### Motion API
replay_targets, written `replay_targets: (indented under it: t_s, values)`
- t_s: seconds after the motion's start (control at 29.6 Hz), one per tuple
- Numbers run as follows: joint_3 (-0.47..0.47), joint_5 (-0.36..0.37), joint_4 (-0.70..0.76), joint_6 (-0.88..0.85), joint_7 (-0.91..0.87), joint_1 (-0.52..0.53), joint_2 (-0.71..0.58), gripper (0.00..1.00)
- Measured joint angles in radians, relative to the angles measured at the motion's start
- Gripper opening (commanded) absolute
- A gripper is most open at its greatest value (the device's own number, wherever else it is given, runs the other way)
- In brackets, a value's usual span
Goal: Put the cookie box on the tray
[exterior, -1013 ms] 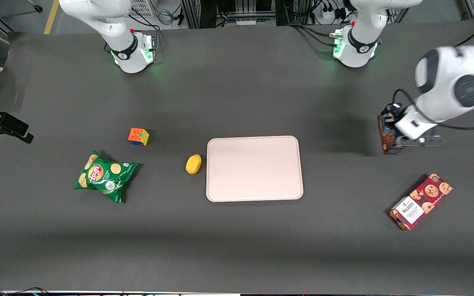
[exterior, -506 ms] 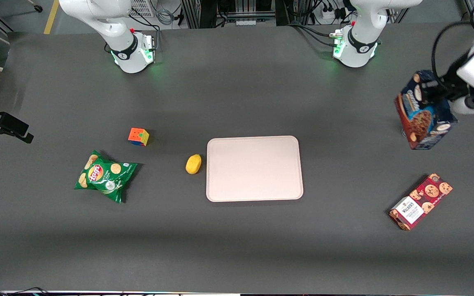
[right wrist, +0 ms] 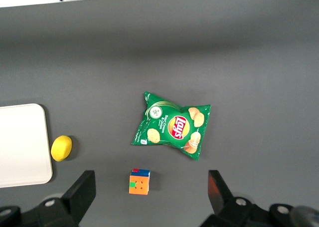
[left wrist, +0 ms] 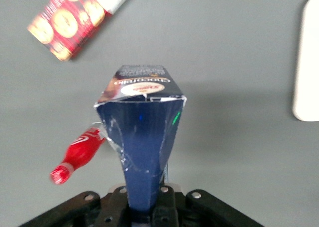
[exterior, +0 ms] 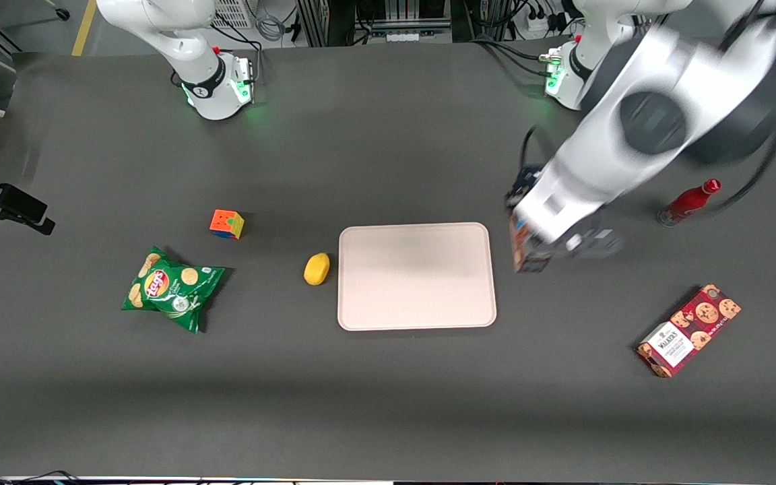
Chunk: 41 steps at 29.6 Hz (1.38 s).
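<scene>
Gripper (exterior: 537, 250) clasping cookie box (left wrist: 143, 137) beside tray (exterior: 417, 276)

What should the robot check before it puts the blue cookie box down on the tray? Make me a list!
1. Cookie box held in the end effector: ok.
2. Box over the tray: not ok; it hangs beside the tray's edge, toward the working arm's end.
3. Tray surface free of things: ok.
4. Lemon outside the tray's rim: ok.
5. Red bottle and red Walkers box away from the path: ok.
6. Box height above the table: cannot tell.
</scene>
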Motion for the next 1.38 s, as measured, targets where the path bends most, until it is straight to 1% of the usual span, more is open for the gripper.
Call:
replay_targets:
  t_s: [0.17, 0.34, 0.44, 0.54, 0.71, 0.74, 0.78, 0.84, 0.91, 0.95, 0.98, 1.01, 1.38]
  values:
    - [-0.027, 0.049, -0.003, 0.103, -0.006, -0.005, 0.187, 0.0]
    - [-0.032, 0.082, -0.012, 0.219, -0.006, -0.014, 0.323, 0.0]
    - [-0.033, 0.093, -0.029, 0.291, -0.018, -0.018, 0.361, 0.0]
    - [-0.036, 0.11, -0.06, 0.361, -0.036, -0.022, 0.373, 0.0]
    - [-0.041, 0.132, -0.089, 0.399, -0.05, -0.024, 0.372, 0.0]
    - [-0.042, 0.136, -0.09, 0.4, -0.051, -0.024, 0.372, 0.2]
    - [-0.042, 0.14, -0.091, 0.401, -0.051, -0.024, 0.372, 0.34]
    - [-0.042, 0.149, -0.092, 0.405, -0.051, -0.024, 0.372, 0.54]
    - [-0.042, 0.155, -0.093, 0.41, -0.051, -0.024, 0.371, 0.66]
    - [-0.042, 0.158, -0.094, 0.412, -0.051, -0.024, 0.371, 0.76]
    - [-0.042, 0.159, -0.095, 0.415, -0.051, -0.024, 0.371, 0.91]
    - [-0.042, 0.16, -0.096, 0.417, -0.051, -0.024, 0.371, 1.0]
    - [-0.042, 0.165, -0.1, 0.422, -0.052, -0.02, 0.367, 1.0]
